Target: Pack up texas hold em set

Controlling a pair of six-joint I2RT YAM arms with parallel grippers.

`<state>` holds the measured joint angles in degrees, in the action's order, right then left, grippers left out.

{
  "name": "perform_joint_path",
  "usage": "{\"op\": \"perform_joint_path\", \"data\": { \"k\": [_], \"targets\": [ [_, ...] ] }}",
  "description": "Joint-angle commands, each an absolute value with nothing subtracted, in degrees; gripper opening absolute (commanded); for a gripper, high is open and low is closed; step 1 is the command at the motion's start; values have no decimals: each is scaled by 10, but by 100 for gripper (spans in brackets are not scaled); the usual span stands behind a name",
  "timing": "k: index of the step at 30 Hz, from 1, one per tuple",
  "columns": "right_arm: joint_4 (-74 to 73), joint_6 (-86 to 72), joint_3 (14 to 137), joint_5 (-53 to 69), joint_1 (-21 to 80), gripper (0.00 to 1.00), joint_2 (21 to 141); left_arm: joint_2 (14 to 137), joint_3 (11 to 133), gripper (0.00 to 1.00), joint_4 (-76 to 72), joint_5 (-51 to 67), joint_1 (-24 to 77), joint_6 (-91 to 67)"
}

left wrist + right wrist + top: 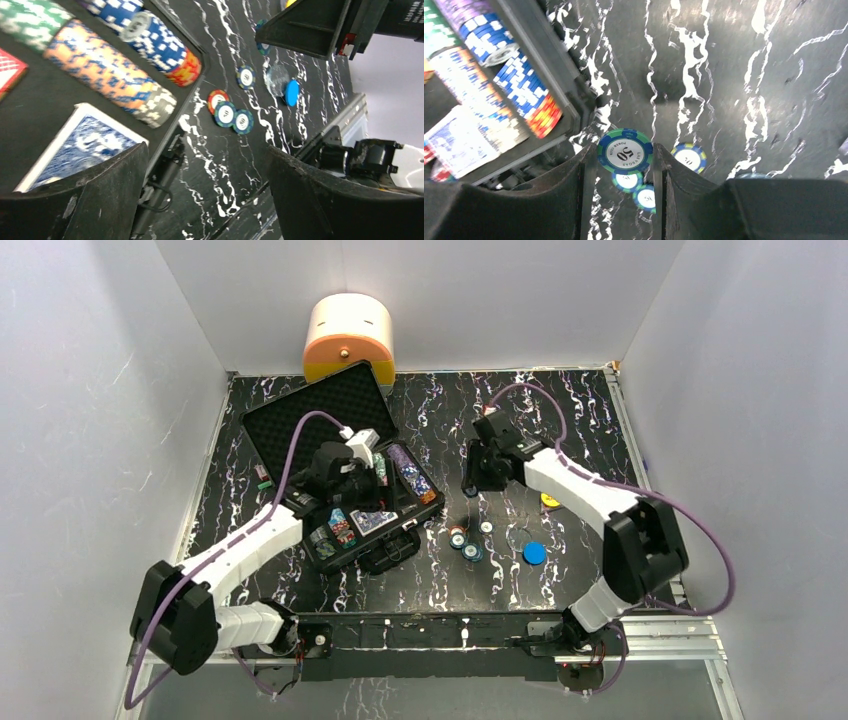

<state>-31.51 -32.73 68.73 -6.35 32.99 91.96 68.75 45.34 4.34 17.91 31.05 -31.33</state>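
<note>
The black briefcase (315,415) of the texas hold em set lies open at centre left, with rows of poker chips (110,75) and a blue card deck (82,145) in its tray. My left gripper (352,488) hovers open over the tray's front edge, nothing between its fingers (95,195). Right of the case, my right gripper (625,150) is shut on a green-and-blue 50 chip (625,151), held by its rim above the table. Loose chips (455,537) lie below it. A blue disc (534,553) and a yellow disc (549,500) rest on the table further right.
A cream-and-orange rounded container (348,337) stands behind the case's lid at the back wall. White walls close in the black marbled table (560,420) on three sides. A small item (262,478) lies left of the case.
</note>
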Motion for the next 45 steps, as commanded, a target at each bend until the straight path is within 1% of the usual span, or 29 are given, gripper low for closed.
{"op": "perform_joint_path", "data": {
  "k": [1, 4, 6, 10, 13, 17, 21, 24, 27, 28, 31, 33, 35, 38, 41, 45],
  "targets": [
    [-245, -423, 633, 5, 327, 46, 844, 706, 455, 83, -29, 199, 359, -347],
    [-208, -476, 593, 33, 326, 46, 807, 731, 455, 76, -72, 160, 400, -368],
    [-189, -517, 571, 51, 327, 46, 791, 752, 453, 70, -104, 143, 418, -384],
    [-162, -571, 543, 87, 326, 46, 770, 775, 429, 64, -210, 120, 442, -426],
    [-133, -606, 518, 106, 327, 46, 753, 781, 414, 58, -265, 91, 453, -443],
    [-116, -634, 498, 120, 327, 46, 741, 822, 420, 50, -287, 93, 456, -455],
    [-101, -650, 484, 128, 327, 46, 740, 843, 418, 34, -307, 111, 457, -467],
    [-89, -663, 476, 138, 327, 46, 740, 847, 415, 32, -315, 104, 457, -470],
    [-84, -669, 472, 142, 327, 46, 743, 844, 412, 24, -325, 91, 457, -470],
    [-84, -668, 472, 142, 327, 46, 744, 844, 413, 20, -325, 88, 457, -468],
    [-84, -663, 470, 141, 327, 47, 748, 842, 415, 1, -318, 85, 457, -455],
    [-85, -649, 474, 134, 327, 50, 751, 839, 428, 0, -278, 87, 457, -423],
    [-112, -623, 491, 116, 326, 60, 754, 829, 446, 0, -209, 92, 457, -377],
    [-147, -575, 525, 91, 324, 72, 751, 805, 493, 0, -50, 101, 457, -270],
    [-166, -553, 542, 67, 316, 75, 738, 787, 538, 0, 115, 90, 457, -169],
    [-165, -544, 527, 45, 298, 75, 722, 751, 595, 0, 293, 54, 457, -89]
  ]
}}
